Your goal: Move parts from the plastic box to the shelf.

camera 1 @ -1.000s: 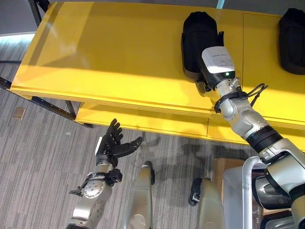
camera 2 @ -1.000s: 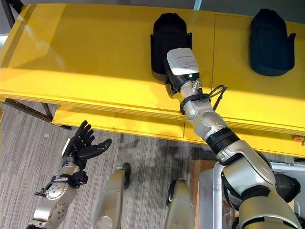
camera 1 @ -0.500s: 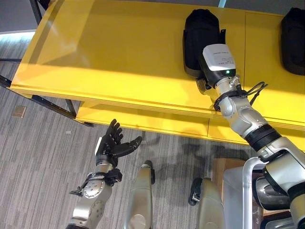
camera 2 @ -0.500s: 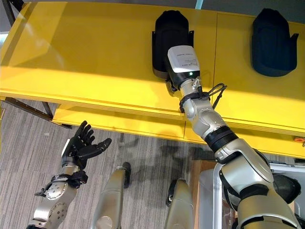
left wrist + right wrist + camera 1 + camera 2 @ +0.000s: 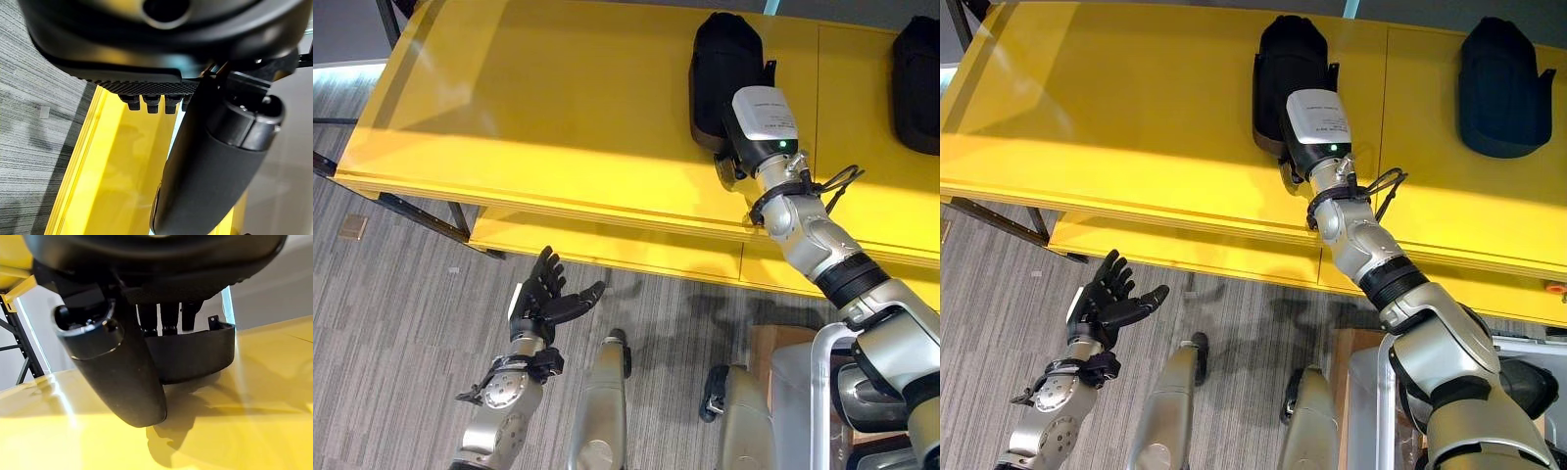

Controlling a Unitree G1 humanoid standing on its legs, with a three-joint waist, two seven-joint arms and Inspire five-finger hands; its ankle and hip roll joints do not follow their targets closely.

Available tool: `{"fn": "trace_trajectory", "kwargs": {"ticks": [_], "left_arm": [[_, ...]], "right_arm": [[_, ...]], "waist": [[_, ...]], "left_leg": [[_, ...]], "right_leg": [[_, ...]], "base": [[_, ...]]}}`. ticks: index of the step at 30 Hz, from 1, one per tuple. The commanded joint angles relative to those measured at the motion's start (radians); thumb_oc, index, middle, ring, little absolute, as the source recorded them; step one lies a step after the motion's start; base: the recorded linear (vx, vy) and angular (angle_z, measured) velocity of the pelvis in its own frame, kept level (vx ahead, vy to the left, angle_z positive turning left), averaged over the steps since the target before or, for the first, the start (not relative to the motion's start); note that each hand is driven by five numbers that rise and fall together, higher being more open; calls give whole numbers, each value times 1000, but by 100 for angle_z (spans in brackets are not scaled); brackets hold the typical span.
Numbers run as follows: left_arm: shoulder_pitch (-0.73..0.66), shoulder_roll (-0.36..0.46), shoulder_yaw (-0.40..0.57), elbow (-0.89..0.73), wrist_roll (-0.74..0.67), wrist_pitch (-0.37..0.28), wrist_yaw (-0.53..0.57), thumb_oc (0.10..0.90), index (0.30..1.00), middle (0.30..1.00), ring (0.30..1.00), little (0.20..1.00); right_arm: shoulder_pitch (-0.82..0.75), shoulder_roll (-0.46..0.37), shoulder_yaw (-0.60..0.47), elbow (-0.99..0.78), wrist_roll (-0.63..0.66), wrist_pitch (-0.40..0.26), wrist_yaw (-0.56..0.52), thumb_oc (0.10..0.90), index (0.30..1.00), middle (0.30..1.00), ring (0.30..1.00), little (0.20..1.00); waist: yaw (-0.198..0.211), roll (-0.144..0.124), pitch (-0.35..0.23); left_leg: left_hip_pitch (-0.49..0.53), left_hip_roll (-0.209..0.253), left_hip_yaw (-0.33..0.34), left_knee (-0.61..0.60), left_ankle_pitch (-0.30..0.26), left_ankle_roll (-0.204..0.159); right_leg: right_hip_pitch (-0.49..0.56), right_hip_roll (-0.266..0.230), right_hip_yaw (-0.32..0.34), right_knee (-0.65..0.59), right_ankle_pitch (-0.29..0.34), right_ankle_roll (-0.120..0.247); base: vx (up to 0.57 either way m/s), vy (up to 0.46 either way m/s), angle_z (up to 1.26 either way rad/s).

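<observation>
right hand (image 5: 122,367) rests over a black part (image 5: 1288,73) on the yellow shelf (image 5: 1116,117), fingers straight; left hand (image 5: 543,299) spread open.

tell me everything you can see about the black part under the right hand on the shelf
The black part is a matte, moulded piece that looks like plastic, rounded at its far end, with a small tab jutting from one side. It lies flat on the yellow shelf, left of a second, similar black part. The right hand reaches onto its near end; its fingers extend over the part's rim, and whether they grip it cannot be told.
</observation>
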Motion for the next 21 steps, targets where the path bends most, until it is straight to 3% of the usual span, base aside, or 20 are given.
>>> {"fn": "trace_trajectory", "kwargs": {"ticks": [1, 7, 21], "left_arm": [[-15, 59, 22, -113, 10, -108, 9, 900, 1000, 1000, 1000, 1000], [-5, 43, 43, -116, 19, -98, 24, 900, 1000, 1000, 1000, 1000], [8, 41, 64, -122, 39, -85, 25, 900, 1000, 1000, 1000, 1000]], "right_arm": [[-102, -17, -56, -110, 12, -35, -30, 900, 1000, 1000, 1000, 1000], [-14, -38, -132, -313, 22, -66, -25, 900, 1000, 1000, 1000, 1000], [53, -71, -168, -437, 5, -85, 0, 900, 1000, 1000, 1000, 1000]], "waist": [[23, 2, -31], [9, -8, -33], [1, -21, -37]], "left_leg": [[58, 35, -40, 67, -121, 29], [47, 38, -40, 68, -121, 26], [54, 40, -41, 57, -116, 23]], "right_leg": [[21, 14, 17, -55, 27, -13], [12, 16, 15, -55, 27, -14], [15, 16, 13, -57, 29, -15]], "base": [[0, 0, 0], [0, 0, 0], [0, 0, 0]]}}
